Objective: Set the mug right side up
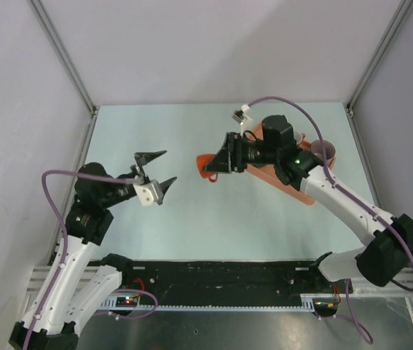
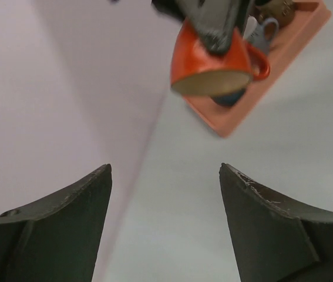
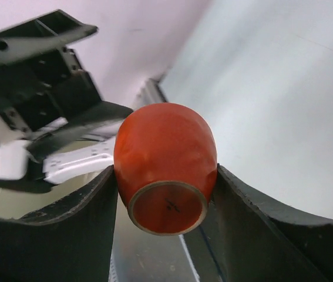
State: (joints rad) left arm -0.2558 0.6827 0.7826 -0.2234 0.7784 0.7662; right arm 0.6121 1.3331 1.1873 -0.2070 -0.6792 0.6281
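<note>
In the right tool, the mug, clamped by its round sides between both fingers. Tipped sideways: foot ring toward the right wrist camera, pale mouth toward the left arm, handle off to one side. Held over mid-desk, just beyond the left edge of the tray, apparently clear of the desk.

Left tool spread wide, well apart from the mug and pointed toward it. Between the two, open desk. More open desk along the near edge and out to the far wall.

On the right, less room: tray lying slantwise near the right edge, with cups in it, partly hidden behind the right arm. Frame posts at the far corners, walls close along the left, right and far edges.
</note>
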